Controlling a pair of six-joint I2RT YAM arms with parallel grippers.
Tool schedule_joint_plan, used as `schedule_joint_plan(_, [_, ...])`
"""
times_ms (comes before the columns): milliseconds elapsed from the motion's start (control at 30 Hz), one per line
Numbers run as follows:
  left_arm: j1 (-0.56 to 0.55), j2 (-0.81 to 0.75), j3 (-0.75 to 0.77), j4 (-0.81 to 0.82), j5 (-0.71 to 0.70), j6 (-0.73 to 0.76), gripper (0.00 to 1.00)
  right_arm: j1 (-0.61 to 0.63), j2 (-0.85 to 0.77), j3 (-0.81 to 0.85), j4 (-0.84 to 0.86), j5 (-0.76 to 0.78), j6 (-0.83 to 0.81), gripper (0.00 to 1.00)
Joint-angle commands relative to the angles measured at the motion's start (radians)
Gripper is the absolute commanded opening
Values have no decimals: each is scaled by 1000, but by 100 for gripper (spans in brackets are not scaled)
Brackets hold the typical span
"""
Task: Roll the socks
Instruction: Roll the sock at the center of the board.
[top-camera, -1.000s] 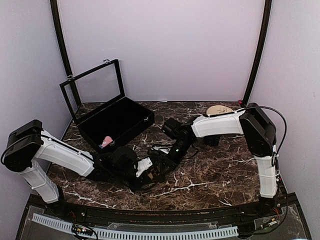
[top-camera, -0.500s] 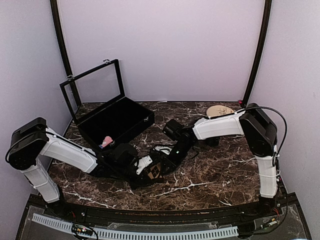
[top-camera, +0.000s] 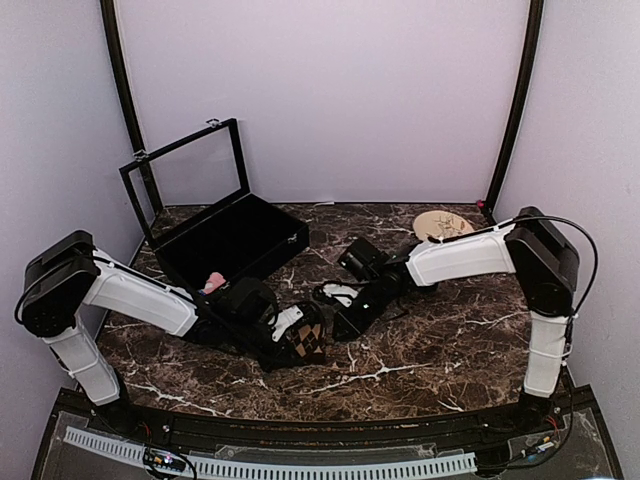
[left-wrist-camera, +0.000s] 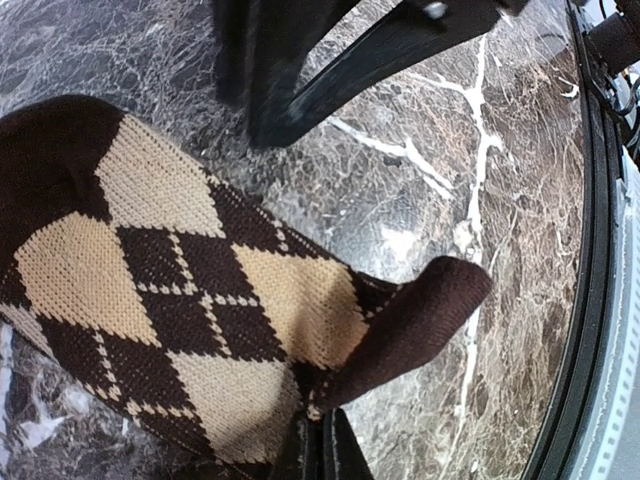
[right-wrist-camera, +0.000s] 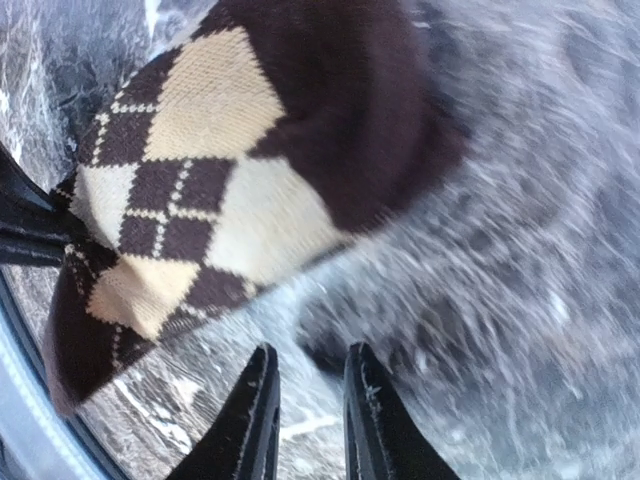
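As viewed from the near edge: argyle sock (left-wrist-camera: 180, 290) lying on marble table (top-camera: 420, 350), its edge pinched in left tool (left-wrist-camera: 320, 450), fingers together. Just beyond, right tool (right-wrist-camera: 305, 370) beside sock, fingers slightly apart, empty. Farther back, pink sock (top-camera: 212, 283) at rim of open black case (top-camera: 240, 235).

Left arm (top-camera: 135, 295) and right arm (top-camera: 465, 258): white shells, black joints; black cable (top-camera: 594, 258) loops off the right.

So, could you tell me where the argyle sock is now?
In the top view the argyle sock lies on the table just left of centre, pinched in the left jaws, in front of the black case.
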Motion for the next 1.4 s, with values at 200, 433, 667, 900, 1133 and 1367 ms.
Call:
schedule_joint_plan(200, [48,30,77,-134,149,-69,0,50,-268,-289,277,295,31,24])
schedule_joint_plan(433, [80,46,126,-223,246,-96,0,211,-377,-419,374,552,-40,25])
schedule_joint_plan(667, [121,56,141,-290,314,-138,0,326,-469,-473,417,650,-76,29])
schedule_joint_plan(900, [136,89,146,-334,361,-162,0,429,-420,-423,416,686,-139,33])
schedule_joint_plan(1133, [157,95,136,-338,401,-183,0,504,-322,-354,420,725,-213,40])
schedule_joint_plan(1367, [183,92,132,-342,447,-184,0,542,-251,-307,430,764,-284,49])
